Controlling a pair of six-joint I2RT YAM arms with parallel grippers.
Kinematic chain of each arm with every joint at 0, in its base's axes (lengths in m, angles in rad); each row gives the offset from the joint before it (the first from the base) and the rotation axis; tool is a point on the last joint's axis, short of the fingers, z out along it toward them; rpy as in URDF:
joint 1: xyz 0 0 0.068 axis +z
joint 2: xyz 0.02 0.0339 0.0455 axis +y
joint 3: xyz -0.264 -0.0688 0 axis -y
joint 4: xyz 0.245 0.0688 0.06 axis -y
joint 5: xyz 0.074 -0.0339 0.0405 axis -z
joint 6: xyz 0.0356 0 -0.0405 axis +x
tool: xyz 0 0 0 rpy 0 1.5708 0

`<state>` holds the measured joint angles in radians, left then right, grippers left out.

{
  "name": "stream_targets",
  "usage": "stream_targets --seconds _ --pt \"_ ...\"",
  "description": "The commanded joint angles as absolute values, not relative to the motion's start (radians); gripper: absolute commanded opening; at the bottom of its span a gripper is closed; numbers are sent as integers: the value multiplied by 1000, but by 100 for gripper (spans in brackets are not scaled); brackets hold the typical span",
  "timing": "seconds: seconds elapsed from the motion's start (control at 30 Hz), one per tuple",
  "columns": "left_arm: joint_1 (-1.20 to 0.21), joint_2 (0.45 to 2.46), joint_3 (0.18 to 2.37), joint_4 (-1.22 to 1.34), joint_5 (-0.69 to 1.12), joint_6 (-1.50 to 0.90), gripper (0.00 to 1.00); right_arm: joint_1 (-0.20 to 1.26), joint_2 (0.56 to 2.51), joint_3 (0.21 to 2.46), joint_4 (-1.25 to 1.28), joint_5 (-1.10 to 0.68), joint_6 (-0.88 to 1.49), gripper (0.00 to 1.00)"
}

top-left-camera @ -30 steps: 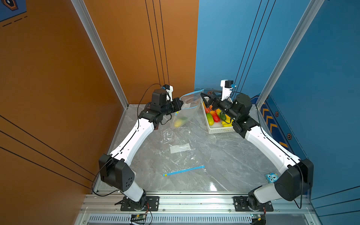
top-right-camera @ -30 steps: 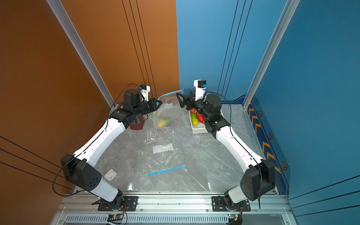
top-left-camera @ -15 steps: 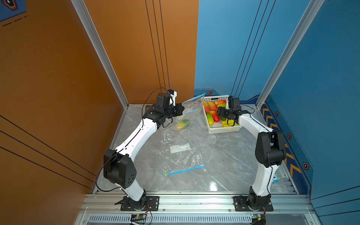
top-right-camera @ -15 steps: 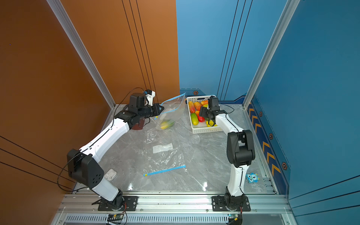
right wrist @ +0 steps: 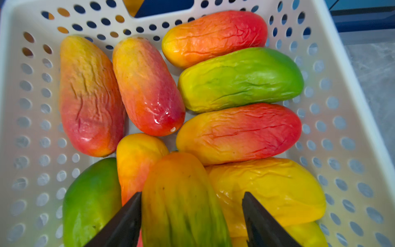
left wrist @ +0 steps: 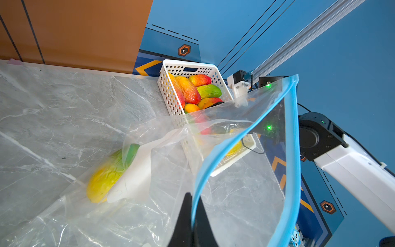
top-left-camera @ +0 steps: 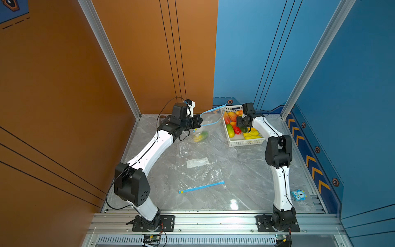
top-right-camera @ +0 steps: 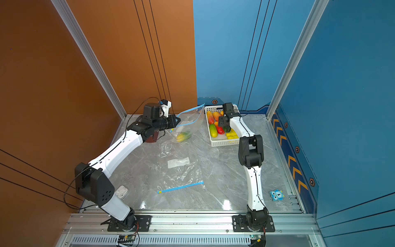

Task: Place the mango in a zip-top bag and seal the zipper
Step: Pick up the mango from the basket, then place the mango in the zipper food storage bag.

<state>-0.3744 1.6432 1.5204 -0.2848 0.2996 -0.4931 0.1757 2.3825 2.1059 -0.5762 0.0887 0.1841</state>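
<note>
At the far left of the table (top-left-camera: 245, 181), the left gripper (left wrist: 193, 198) has its jaws pressed together, pinching the blue zipper (left wrist: 292, 149) of a clear zip-top bag (top-left-camera: 210, 119). It holds that edge up so the mouth gapes open towards the right. The bag's lower end sags onto the table, and a yellow-green mango (top-left-camera: 201, 136) lies inside it there, on its side, seen through the plastic in the left wrist view (left wrist: 104, 177). Just right of the bag stands a white perforated basket (top-left-camera: 245, 142) full of red, orange, yellow and green mangoes. The right gripper (right wrist: 192, 192) reaches down into it, its jaws spread to either side of another mango (right wrist: 177, 171), orange turning green. One finger lies against the fruit's side and the other stands a little apart. Nearer, in the middle of the table, a second bag (top-left-camera: 201, 177) lies flat and empty, with a white paper slip (top-left-camera: 197, 162) at its middle. A small blue toy (top-left-camera: 299, 195) sits at the near right edge.
</note>
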Motion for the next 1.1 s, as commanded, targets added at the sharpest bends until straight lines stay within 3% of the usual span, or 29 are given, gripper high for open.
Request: stream_targets --seconds 0.0,0.27,0.4,0.5,0.63,0.7,0.93,1.07 --pt "-380 1646 1514 -291 304 -469 0 179 2397 2143 -668 142 150 61" --pt "-379 1650 1515 -289 301 -473 0 195 2282 2129 -694 65 164 32" --pt "-376 1657 1512 -290 303 -489 0 195 2128 2071 -666 0 242 26" --pt "-376 1663 1511 -289 312 -495 0 210 1894 1875 -445 -101 329 22" --pt "-374 1673 1523 -290 322 -500 0 283 1551 1467 151 -136 412 21" --pt "-373 1677 1532 -290 331 -503 0 333 1469 1361 346 -121 414 21" --pt "-374 1670 1552 -290 348 -514 0 566 1555 1422 505 -116 190 21" --pt "-369 1672 1560 -290 376 -534 0 593 1645 1487 527 -132 156 21"
